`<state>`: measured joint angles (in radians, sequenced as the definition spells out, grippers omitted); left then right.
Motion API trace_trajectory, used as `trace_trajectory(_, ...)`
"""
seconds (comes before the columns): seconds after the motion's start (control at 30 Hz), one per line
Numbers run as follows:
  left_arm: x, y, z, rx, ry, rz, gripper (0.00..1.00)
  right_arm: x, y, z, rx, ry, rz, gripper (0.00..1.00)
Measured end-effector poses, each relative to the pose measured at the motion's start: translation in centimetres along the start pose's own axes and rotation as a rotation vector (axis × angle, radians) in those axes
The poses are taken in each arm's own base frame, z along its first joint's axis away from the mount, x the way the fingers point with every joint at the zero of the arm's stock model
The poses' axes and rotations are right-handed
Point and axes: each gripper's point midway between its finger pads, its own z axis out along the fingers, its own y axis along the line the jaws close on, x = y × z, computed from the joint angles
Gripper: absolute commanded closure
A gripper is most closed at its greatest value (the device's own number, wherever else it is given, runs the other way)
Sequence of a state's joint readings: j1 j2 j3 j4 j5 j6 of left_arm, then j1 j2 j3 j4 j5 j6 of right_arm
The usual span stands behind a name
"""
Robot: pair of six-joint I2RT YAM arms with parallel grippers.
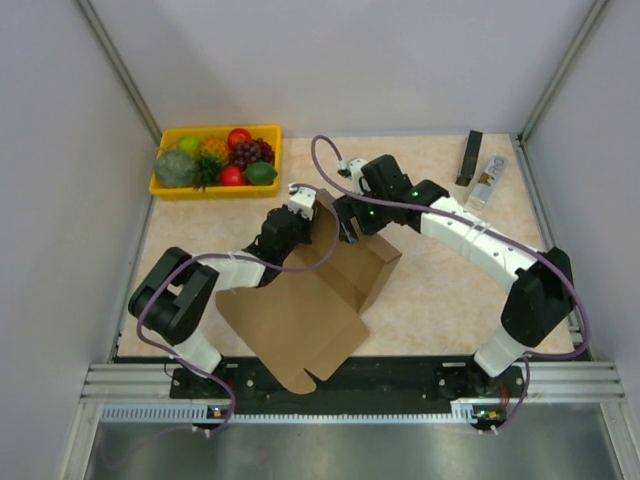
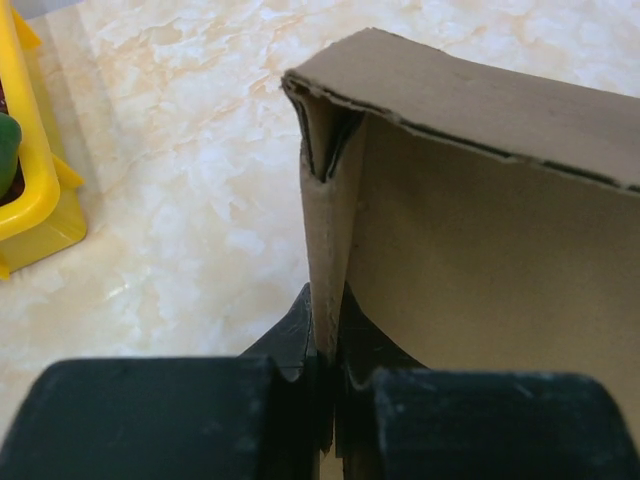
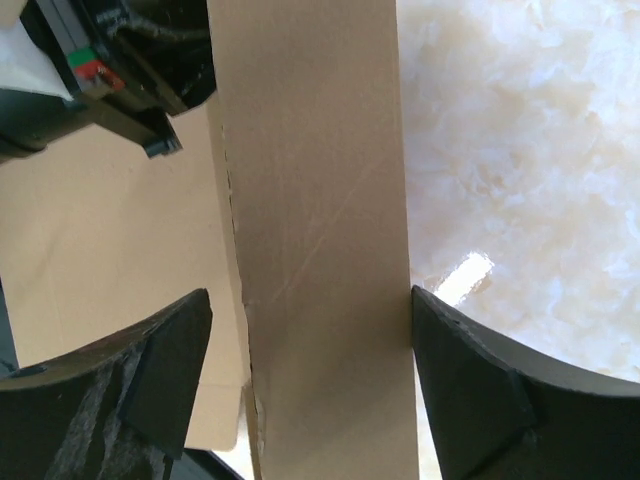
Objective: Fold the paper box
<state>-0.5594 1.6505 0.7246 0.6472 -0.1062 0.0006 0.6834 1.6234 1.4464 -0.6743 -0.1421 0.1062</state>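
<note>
The paper box (image 1: 300,310) seemed light and stiff, best held by its wall edges. The left end effector (image 2: 325,360) pinched its twelve-o'clock wall; the right end effector (image 3: 310,390) stood spread astride it.

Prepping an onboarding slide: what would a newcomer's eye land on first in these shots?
The half-folded brown cardboard box lies in the middle of the table with one wall raised. The left tool is pinched shut on that raised wall's edge, while the right tool straddles a cardboard panel, jaws open. The yellow fruit tray stands out in the far left corner.
</note>
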Motion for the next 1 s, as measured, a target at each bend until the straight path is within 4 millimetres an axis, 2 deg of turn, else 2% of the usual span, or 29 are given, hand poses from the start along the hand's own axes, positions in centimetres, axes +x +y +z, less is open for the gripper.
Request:
trace_trajectory(0.13, 0.1, -0.4, -0.6, 0.018, -0.043, -0.003, 1.00, 0.0, 0.0, -0.5, -0.025, -0.017, 0.011, 0.13)
trace_trajectory(0.33, 0.1, -1.2, -1.6, 0.071, -0.108, -0.018, 1.00, -0.3, -0.5, -1.7, -0.099, -0.039, 0.043, 0.08)
trace_trajectory(0.6, -0.1, -3.1, -2.3, 0.179, -0.151, -0.043, 1.00, 1.4, -0.8, -1.8, -0.141, -0.014, -0.024, 0.07)
trace_trajectory(0.67, -0.3, -3.5, -2.3, 0.201, -0.163, -0.046, 1.00, 1.8, -0.9, -1.7, -0.145, -0.006, -0.048, 0.09)
trace_trajectory(0.77, -0.3, -3.9, -2.5, 0.228, -0.171, -0.046, 1.00, 2.1, -0.9, -1.6, -0.151, 0.000, -0.067, 0.19)
trace_trajectory(0.8, -0.4, -4.0, -2.5, 0.232, -0.172, -0.045, 1.00, 2.1, -0.8, -1.6, -0.154, 0.000, -0.066, 0.26)
trace_trajectory(0.83, -0.4, -4.1, -2.5, 0.235, -0.175, -0.045, 1.00, 2.1, -0.7, -1.6, -0.158, 0.001, -0.058, 0.29)
trace_trajectory(1.0, -0.6, -3.9, -2.3, 0.160, -0.187, -0.063, 1.00, 2.5, 0.4, -1.3, -0.165, 0.009, -0.022, 0.34)
